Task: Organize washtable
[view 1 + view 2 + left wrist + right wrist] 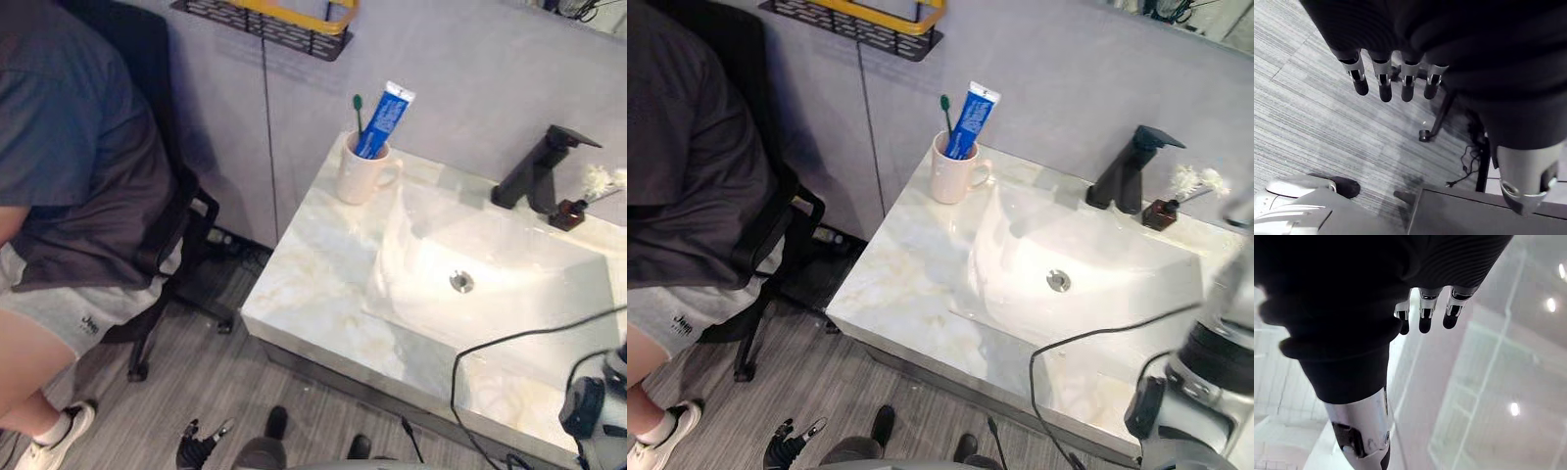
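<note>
While the left hand point(1383, 83) hangs low over the grey floor point(1312, 127) with fingers straight and empty, the right hand point(1424, 316) is likewise loose, holding nothing. On the marble tabletop point(313, 284), a cream mug point(361, 174) at the back left corner beside the sink basin point(490, 264) holds a blue toothpaste tube point(384, 117) and a green toothbrush point(359, 113). A black faucet point(529, 181) stands behind the basin, a small dark bottle point(566, 212) just beside it.

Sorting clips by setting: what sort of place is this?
Probably a bathroom washstand, possibly a mock-up in an office: a pale marble counter with a sunken white basin, an angular black faucet, and a cream mug holding a blue toothpaste tube and green toothbrush. A black office chair stands beside it.
</note>
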